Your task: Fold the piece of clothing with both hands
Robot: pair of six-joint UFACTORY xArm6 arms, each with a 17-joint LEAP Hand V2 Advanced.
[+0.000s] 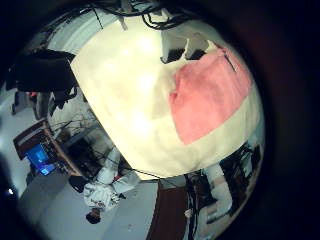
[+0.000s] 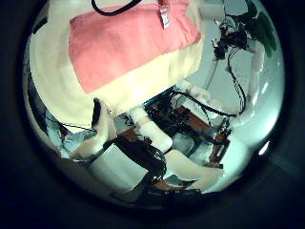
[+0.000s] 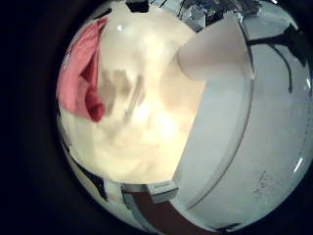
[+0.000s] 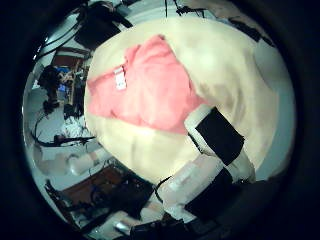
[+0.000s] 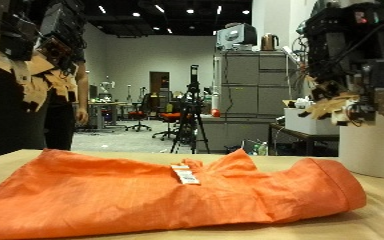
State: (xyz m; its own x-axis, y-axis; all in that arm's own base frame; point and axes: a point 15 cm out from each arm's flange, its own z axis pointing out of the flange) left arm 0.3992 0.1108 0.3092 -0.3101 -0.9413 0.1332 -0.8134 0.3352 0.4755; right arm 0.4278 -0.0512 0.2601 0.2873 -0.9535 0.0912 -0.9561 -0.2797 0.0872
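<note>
An orange piece of clothing is lying spread flat on the pale counter, with a small white tag showing near its middle. Both hands are hanging well above the cloth, touching nothing. The left hand is hovering over the far left side, the right hand over the right side. Their fingers are seemingly relaxed and open, though the outside view is dim.

White tag on orange garment (print too small): nothing legible.
</note>
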